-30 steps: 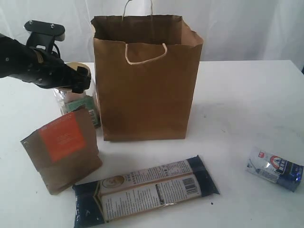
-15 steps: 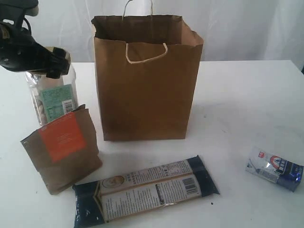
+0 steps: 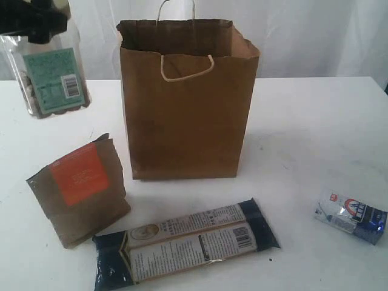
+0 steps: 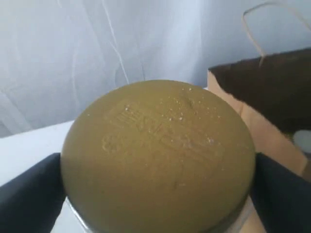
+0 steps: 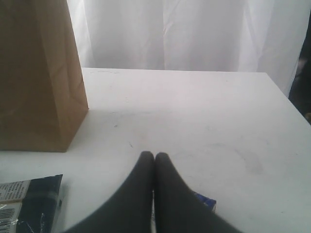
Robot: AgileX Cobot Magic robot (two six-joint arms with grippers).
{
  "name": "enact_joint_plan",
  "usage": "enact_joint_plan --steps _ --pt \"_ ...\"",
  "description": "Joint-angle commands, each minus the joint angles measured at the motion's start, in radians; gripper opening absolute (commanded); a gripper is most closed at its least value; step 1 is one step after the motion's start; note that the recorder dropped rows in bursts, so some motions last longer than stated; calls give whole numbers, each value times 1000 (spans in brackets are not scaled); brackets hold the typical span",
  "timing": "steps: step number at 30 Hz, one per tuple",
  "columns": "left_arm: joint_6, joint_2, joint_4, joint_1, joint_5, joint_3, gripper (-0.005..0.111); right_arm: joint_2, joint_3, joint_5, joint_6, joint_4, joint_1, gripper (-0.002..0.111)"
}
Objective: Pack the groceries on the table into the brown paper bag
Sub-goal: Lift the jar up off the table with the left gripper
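My left gripper [image 3: 36, 21] is spread wide around the gold-lidded clear jar [image 3: 50, 79] and holds it in the air at the far left, level with the rim of the brown paper bag [image 3: 185, 115]. In the left wrist view the gold lid [image 4: 158, 145] fills the gap between the black fingers [image 4: 29, 194], and the bag's rim [image 4: 262, 87] lies beside it. The brown pouch with the orange label [image 3: 79, 188], the long dark-blue packet [image 3: 185, 245] and the small blue-silver packet [image 3: 350, 215] lie on the table [image 3: 303, 133]. My right gripper [image 5: 154, 156] is shut and empty, well above the table.
A white curtain hangs behind the table. In the right wrist view the bag's side [image 5: 39, 77] stands off to one side, the end of the long packet [image 5: 29, 199] lies near the fingers, and a blue packet corner [image 5: 205, 200] peeks from under them.
The left gripper has lifted the jar off the table beside the bag, up and to the left. Everything else has stayed in place.
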Motion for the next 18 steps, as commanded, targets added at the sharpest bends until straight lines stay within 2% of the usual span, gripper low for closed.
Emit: enact_joint_plan --steps 1,9,14,18 --pt "-3 -58 36 1 -86 -28 0 -7 5 -7 4 -9 -4 0" --pt "-3 -46 63 1 -220 -112 0 -7 5 -7 4 -9 -4 0" --pt "-5 -25 50 1 -438 -115 0 -7 5 -7 4 -9 -4 0" --pt "-5 -8 7 1 -494 -113 0 -7 5 -7 4 -9 -4 0"
